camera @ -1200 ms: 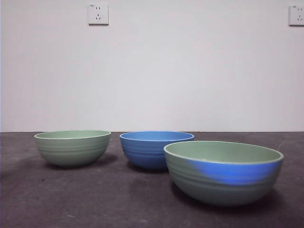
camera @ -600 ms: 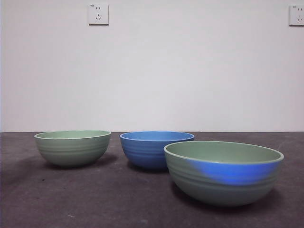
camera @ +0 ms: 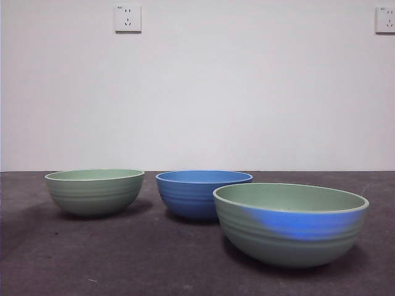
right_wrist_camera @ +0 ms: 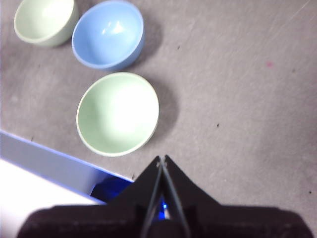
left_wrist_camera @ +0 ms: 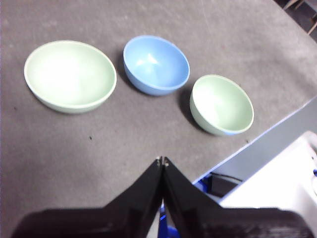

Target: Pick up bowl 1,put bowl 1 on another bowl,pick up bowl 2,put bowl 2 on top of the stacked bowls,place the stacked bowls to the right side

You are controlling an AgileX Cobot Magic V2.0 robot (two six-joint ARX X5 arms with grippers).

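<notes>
Three ribbed bowls stand apart on the dark grey table. In the front view a pale green bowl (camera: pixel 94 192) is at the left, the blue bowl (camera: pixel 202 193) in the middle further back, and a second pale green bowl (camera: pixel 290 223) nearest at the right, with a blue glow on its side. All are empty; none is stacked. My left gripper (left_wrist_camera: pixel 162 160) hangs shut high above the table's near edge, and looks down on the left green bowl (left_wrist_camera: pixel 70 76) and the blue bowl (left_wrist_camera: pixel 156 65). My right gripper (right_wrist_camera: pixel 161 158) is shut too, above the near green bowl (right_wrist_camera: pixel 118 113).
A white wall with two sockets (camera: pixel 128 18) backs the table. The table's near edge and a white stand (left_wrist_camera: pixel 277 178) show under the left gripper. Bare grey tabletop (right_wrist_camera: pixel 237 99) spreads to the right of the bowls.
</notes>
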